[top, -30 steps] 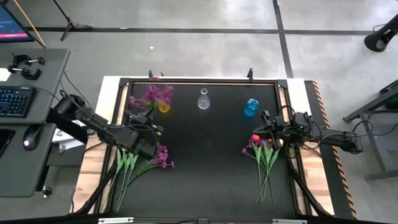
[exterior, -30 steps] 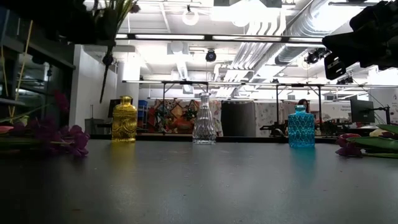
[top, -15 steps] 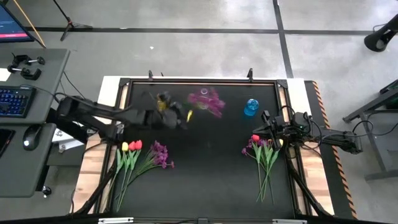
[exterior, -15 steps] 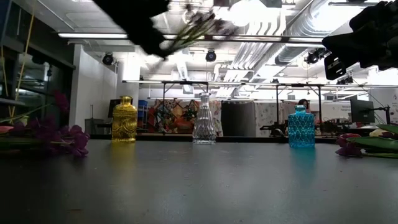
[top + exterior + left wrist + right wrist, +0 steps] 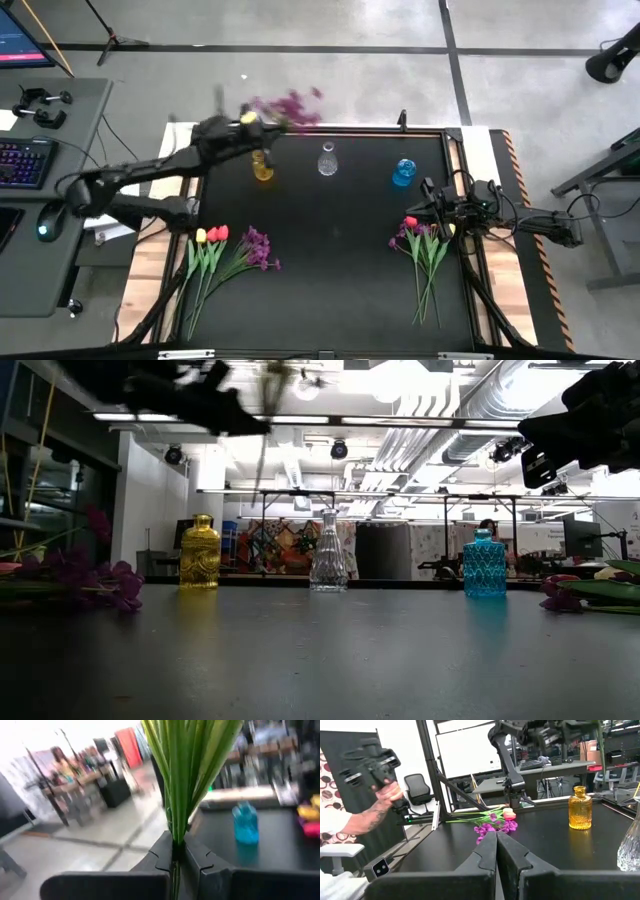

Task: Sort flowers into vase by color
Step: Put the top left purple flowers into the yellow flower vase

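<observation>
My left gripper (image 5: 250,124) is raised above the table's far left, near the yellow vase (image 5: 262,168), and is shut on a purple spray (image 5: 290,104) with green stems. A clear vase (image 5: 327,160) and a blue vase (image 5: 403,173) stand in the same far row. One pile of flowers (image 5: 228,250), yellow and red tulips with purple sprays, lies at the near left. A second pile (image 5: 425,248) lies at the right. My right gripper (image 5: 426,197) waits shut and empty just above that right pile. My left gripper pinches the bundle of green stems (image 5: 176,836) of the purple spray between its two fingers. The stems run on past the fingertips and fan out. The spray is lifted clear of the table, its purple head (image 5: 292,102) out past the table's far edge.
The three vases stand well apart along the far edge. A black frame (image 5: 320,130) rims the table. In the right wrist view a person (image 5: 350,820) sits beyond the table's left side, holding a device. The dark middle of the table (image 5: 330,240) holds nothing.
My left gripper has carried the purple spray up and away from the near-left pile toward the far edge, swinging first over the clear vase and then back above the yellow vase. The arm has turned, and the spray's head has swung from over the vases to beyond the far edge.
</observation>
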You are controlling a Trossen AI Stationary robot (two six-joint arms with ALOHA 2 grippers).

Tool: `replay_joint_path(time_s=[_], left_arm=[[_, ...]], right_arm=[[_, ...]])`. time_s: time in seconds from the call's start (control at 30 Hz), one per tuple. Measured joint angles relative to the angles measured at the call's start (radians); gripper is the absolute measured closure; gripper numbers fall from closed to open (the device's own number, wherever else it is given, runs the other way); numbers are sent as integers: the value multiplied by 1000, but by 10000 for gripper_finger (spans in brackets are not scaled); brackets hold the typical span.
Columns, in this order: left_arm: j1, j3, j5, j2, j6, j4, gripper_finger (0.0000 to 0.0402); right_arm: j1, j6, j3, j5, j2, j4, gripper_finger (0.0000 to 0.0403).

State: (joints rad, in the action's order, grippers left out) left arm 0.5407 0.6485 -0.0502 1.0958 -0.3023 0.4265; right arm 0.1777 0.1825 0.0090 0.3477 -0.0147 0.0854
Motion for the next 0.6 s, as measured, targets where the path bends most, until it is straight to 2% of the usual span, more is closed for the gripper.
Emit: replay_joint_path(time_s=[0.1,0.17,0.27,0.6], left_arm=[[72,-141,-75,-132,58,169,401],[94,-203,-87,-206,82,193,401],[102,-261,-84,-294,116,169,401],[101,-293,84,-449,211,-26,401]], right_arm=[[0,0,0,0,0,0,402],[0,0,0,0,0,0,402],[0,0,0,0,0,0,402],[0,0,0,0,0,0,402]])
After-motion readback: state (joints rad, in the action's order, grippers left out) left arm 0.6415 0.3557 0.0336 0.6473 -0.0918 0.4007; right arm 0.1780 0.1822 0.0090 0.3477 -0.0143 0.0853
